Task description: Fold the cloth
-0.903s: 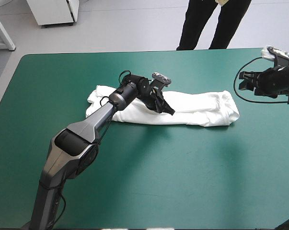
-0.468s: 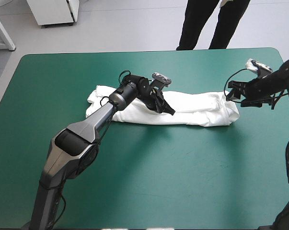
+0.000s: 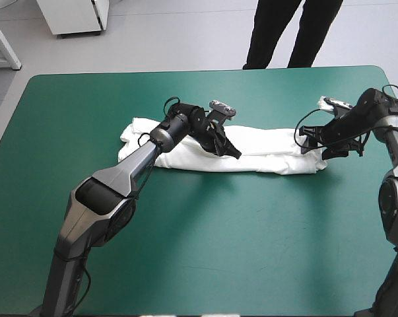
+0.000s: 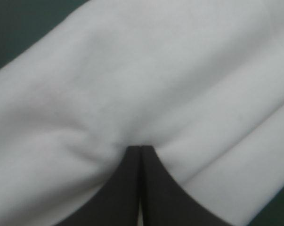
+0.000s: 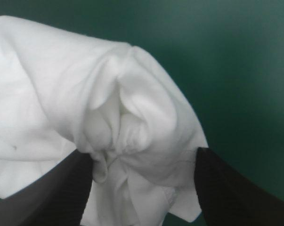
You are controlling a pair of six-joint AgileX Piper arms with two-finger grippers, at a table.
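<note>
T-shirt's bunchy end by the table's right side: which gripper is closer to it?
Right. The right gripper is open, straddling that bunchy end; the left gripper is shut, its tip on the middle of the T-shirt, farther along.

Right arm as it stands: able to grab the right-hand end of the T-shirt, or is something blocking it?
Probably yes. The right claw is open, its fingers either side of the bunched end of the T-shirt; nothing else lies between. The left claw rests at the middle, well clear.
</note>
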